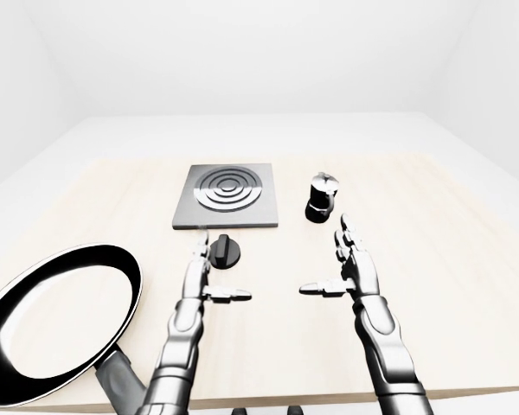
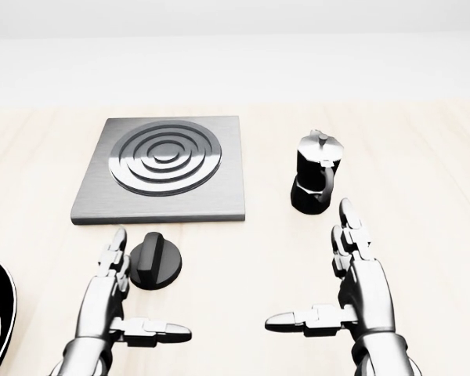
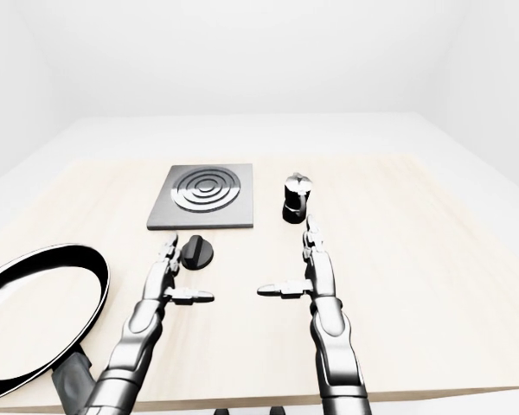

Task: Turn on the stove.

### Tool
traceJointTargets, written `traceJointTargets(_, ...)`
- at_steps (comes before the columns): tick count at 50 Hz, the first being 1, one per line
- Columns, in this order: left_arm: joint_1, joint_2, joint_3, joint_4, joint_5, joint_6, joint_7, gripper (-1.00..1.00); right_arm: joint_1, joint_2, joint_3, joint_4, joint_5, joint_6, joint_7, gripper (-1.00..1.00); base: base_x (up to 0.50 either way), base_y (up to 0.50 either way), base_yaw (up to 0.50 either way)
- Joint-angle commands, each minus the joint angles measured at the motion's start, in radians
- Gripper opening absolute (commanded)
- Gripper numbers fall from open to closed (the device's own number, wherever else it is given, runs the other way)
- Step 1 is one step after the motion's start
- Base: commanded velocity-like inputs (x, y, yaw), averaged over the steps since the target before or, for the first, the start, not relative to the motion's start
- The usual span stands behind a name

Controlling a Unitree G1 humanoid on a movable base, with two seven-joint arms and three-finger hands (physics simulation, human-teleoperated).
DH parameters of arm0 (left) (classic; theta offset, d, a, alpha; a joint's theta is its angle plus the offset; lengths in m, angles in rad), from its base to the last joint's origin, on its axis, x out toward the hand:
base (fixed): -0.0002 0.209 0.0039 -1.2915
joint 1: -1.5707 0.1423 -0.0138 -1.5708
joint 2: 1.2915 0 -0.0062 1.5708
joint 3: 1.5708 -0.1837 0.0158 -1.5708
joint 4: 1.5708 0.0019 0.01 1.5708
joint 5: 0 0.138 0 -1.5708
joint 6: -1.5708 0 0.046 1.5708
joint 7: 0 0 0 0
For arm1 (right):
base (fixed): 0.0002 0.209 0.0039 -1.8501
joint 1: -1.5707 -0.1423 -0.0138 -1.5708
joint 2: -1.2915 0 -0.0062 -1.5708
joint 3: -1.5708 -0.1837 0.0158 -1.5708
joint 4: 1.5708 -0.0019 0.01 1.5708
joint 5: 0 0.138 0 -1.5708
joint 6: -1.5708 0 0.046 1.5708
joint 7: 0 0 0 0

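Head view shows the stove (image 2: 163, 170) as a flat, square slab of brushed grey metal lying on the pale, wood-grained surface (image 2: 423, 157), with a burner of raised concentric rings set near its centre. Just below its bottom edge sits the knob (image 2: 154, 262) — a matte black round disc with a raised bar across it, the bar running nearly straight up and down in the view. Knob and slab lie near each other but apart.

To the right of the stove stands a glossy black moka pot (image 2: 316, 171), faceted, with a small lid knob and a handle on its right side.

Both hands are silvery, jointed metal. The left hand (image 2: 113, 294) hovers just left of the knob, fingers straight and thumb stretched sideways — open, holding nothing. The right hand (image 2: 359, 286) sits below the moka pot, likewise spread open, its thumb pointing left.

In the left-eye view a frying pan (image 1: 56, 322) with a shiny black rim and pale inside lies at lower left, its dark handle reaching the bottom edge.
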Motion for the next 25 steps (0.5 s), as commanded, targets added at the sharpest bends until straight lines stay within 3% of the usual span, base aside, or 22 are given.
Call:
traceJointTargets(1, -0.008, -0.007, -0.011, 0.022, 0.012, 0.000, 0.001, 1.00, -0.001, 0.000, 0.000, 0.006, 0.002, -0.002, 0.002, 1.00, 0.00, 0.00, 0.00)
traceJointTargets(25, 0.040, -0.047, -0.077, 0.002, 0.072, 0.000, -0.017, 1.00, 0.004, 0.001, 0.003, 0.010, 0.001, -0.007, 0.005, 1.00, 0.00, 0.00, 0.00)
